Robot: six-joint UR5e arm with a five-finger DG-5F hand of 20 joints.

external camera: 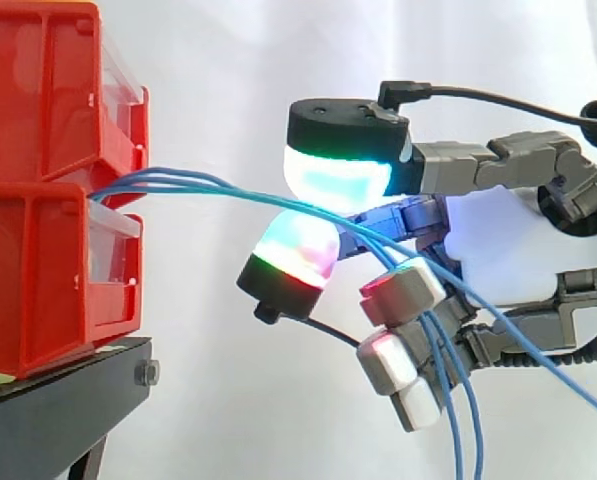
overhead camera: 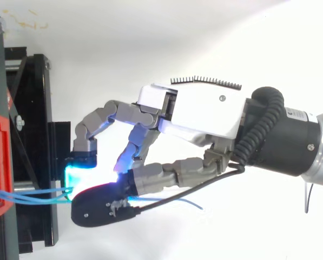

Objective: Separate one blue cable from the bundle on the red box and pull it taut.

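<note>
Over in the side view, the blue cables [external camera: 188,183] come out from between the stacked red bins [external camera: 48,280] and sag rightward into the hand [external camera: 523,240]. Its glowing pads [external camera: 338,178] are pinched together on them, and you can tell that's several strands. They look thin, floppy and light, probably slick, so I'd say grip a single strand firmly, well clear of the bins. From the top view, the hand [overhead camera: 204,111] curls over those cables [overhead camera: 42,192] just off the bins, with a loose end trailing behind the pads.

ahead: red bins [external camera: 48,250] block | gap before hand [external camera: 523,235] open | blue cables [external camera: 198,183] cross it
</note>
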